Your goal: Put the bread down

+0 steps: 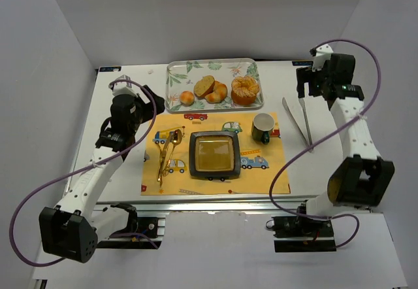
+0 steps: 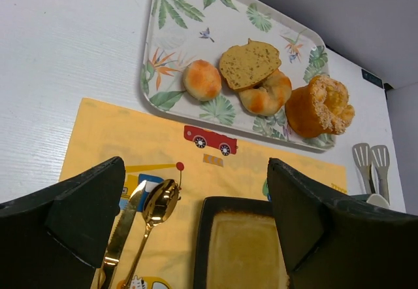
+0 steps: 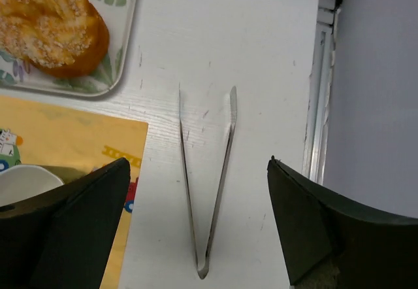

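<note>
The bread sits on the left near part of the leaf-patterned tray, which lies at the far side of the tabletop. It is just to the left of the cut slices, with a small gap showing between them, and the ridged ring pastry is further right. The step in hand looks like the right tool's reach for the tongs, with nothing grasped yet. To do it well, the right tool should come down so the tongs are centred between the fingers. The tongs should then close across the bun's widest part with light pressure, since the bun is round, smooth and likely to roll or squash. Their tips should stay clear of the neighbouring slice so that it is not dragged along. The dark square plate on the yellow placemat, near the tray, seems the likely place to set the bun, though the task does not say. The left tool is spread wide and holds nothing. It hangs over the placemat, above the gold spoon, and faces the tray. The right tool is likewise spread wide and empty, poised above the metal tongs lying on the tabletop at the right, and touching nothing.
</note>
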### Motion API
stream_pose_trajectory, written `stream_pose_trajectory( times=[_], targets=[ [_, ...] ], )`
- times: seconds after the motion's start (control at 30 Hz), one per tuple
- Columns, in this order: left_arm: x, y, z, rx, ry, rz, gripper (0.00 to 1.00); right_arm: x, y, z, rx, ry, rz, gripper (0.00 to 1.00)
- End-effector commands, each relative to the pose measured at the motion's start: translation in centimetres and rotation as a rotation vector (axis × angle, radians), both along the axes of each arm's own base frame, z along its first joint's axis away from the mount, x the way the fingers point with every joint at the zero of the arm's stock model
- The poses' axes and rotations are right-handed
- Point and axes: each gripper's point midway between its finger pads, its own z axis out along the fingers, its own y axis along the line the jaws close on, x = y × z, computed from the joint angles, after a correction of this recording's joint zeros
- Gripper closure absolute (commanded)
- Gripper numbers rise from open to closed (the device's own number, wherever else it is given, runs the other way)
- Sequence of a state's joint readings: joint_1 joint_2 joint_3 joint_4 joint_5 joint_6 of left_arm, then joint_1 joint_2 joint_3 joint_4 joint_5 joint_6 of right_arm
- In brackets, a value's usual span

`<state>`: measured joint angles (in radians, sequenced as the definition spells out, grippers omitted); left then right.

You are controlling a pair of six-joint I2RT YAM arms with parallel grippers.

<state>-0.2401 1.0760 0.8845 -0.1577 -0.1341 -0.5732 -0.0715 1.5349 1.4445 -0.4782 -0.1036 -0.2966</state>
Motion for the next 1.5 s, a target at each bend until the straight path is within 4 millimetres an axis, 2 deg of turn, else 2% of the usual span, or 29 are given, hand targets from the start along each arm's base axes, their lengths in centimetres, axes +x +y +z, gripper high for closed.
stream_pose_trajectory(
  times=[0.0, 0.07, 0.1, 0.13, 0.17, 0.2, 0.23, 0.3, 0.33, 0.37, 0.4, 0.43, 0.47, 0.53, 0.57, 0.6, 0.67, 0.77, 0.83, 0.93, 1.03, 1.17, 1.23, 1.27, 1.33, 1.37, 1.43, 1.47],
  targets=[
    [0.9, 0.1, 1.1, 0.015, -0.012, -0.01, 0.02, 0.1, 0.1, 1.6, 0.04, -0.143, -0.032, 0.11],
    [1.1, -0.2, 1.0, 0.001, -0.018, -0.026, 0.05, -1.0, 0.9, 1.7, -0.009, -0.165, 0.103, 0.11],
    [1.2, -0.5, 0.9, -0.013, -0.021, -0.035, 0.12, -3.0, 3.5, 0.3, 0.048, -0.114, 0.297, 0.14],
    [1.2, -0.6, 0.5, -0.024, -0.018, -0.041, 0.22, -3.7, 3.7, 0.1, 0.057, -0.127, 0.372, 0.2],
    [1.4, -0.7, 0.7, -0.037, -0.032, -0.047, 0.38, -4.3, 4.3, -0.2, 0.089, -0.134, 0.414, 0.5],
    [1.3, -1.0, 0.7, -0.057, -0.029, -0.059, 0.88, -4.8, 4.6, -1.3, 0.127, -0.106, 0.418, 0.78],
    [1.3, -1.0, 0.5, -0.064, -0.027, -0.058, 1.0, -4.9, 4.7, -2.0, 0.144, -0.082, 0.406, 1.0],
    [1.0, -1.2, 0.1, -0.073, -0.02, -0.071, 1.0, -4.7, 3.7, -3.8, 0.157, -0.015, 0.332, 1.0],
    [0.9, -1.2, -0.1, -0.077, -0.019, -0.075, 1.0, -4.7, 3.1, -4.6, 0.153, 0.007, 0.302, 0.91],
    [0.7, -1.1, -0.3, -0.078, -0.016, -0.074, 0.98, -4.5, 2.6, -5.7, 0.146, 0.034, 0.281, 0.31],
    [0.6, -0.9, -0.6, -0.08, -0.01, -0.069, 0.84, -4.2, 1.2, -6.7, 0.097, 0.052, 0.219, 0.11],
    [0.6, -0.6, -0.9, -0.079, 0.001, -0.06, 0.51, -3.9, 0.4, -7.4, 0.07, 0.062, 0.178, 0.11],
    [0.4, -0.5, -0.9, -0.079, 0.002, -0.055, 0.4, -3.6, -0.3, -8.7, 0.053, 0.094, 0.148, 0.11],
    [0.1, -0.3, -1.8, -0.085, 0.016, -0.046, 0.27, -3.2, -2.3, -10.3, 0.002, 0.145, 0.055, 0.11],
    [0.1, -0.3, -1.9, -0.088, 0.017, -0.043, 0.26, -3.0, -2.7, -11.9, -0.007, 0.19, 0.037, 0.11],
    [0.0, -0.2, -2.3, -0.091, 0.025, -0.042, 0.26, -2.9, -3.4, -12.7, -0.031, 0.211, 0.017, 0.11],
    [-0.1, -0.1, -2.7, -0.088, 0.041, -0.04, 0.26, -2.6, -3.4, -14.6, -0.036, 0.256, 0.034, 0.11],
    [0.0, 0.2, -2.9, -0.071, 0.062, -0.041, 0.26, -2.0, -3.7, -16.2, -0.046, 0.276, 0.027, 0.1],
    [0.1, 0.4, -2.8, -0.06, 0.064, -0.038, 0.26, -1.4, -4.5, -16.8, -0.078, 0.297, 0.006, 0.11],
    [0.1, 0.7, -3.1, -0.058, 0.072, -0.029, 0.26, -1.2, -5.5, -18.6, -0.112, 0.341, -0.014, 0.12],
    [0.1, 0.8, -3.1, -0.073, 0.071, -0.019, 0.26, -1.5, -5.0, -20.3, -0.091, 0.381, 0.02, 0.15],
    [0.0, 0.8, -3.5, -0.079, 0.084, -0.014, 0.26, -1.8, -3.8, -22.4, -0.022, 0.447, 0.059, 0.27],
    [-0.1, 1.1, -3.4, -0.066, 0.087, -0.009, 0.26, -2.0, -3.2, -22.7, 0.026, 0.468, 0.078, 0.31],
    [-0.1, 1.2, -3.4, -0.06, 0.092, -0.007, 0.26, -2.5, -3.0, -23.1, 0.046, 0.494, 0.088, 0.38],
    [-0.2, 1.5, -3.3, -0.05, 0.094, -0.006, 0.26, -2.8, -2.6, -23.1, 0.091, 0.503, 0.113, 0.48],
    [-0.2, 1.5, -3.3, -0.049, 0.095, -0.008, 0.26, -3.1, -2.5, -23.1, 0.097, 0.51, 0.118, 0.59],
    [-0.2, 1.6, -3.2, -0.049, 0.094, -0.007, 0.25, -3.0, -2.8, -22.7, 0.084, 0.491, 0.129, 0.62],
    [-0.2, 1.6, -3.2, -0.05, 0.094, -0.008, 0.26, -2.6, -2.8, -21.7, 0.08, 0.457, 0.141, 0.69]
  ],
)
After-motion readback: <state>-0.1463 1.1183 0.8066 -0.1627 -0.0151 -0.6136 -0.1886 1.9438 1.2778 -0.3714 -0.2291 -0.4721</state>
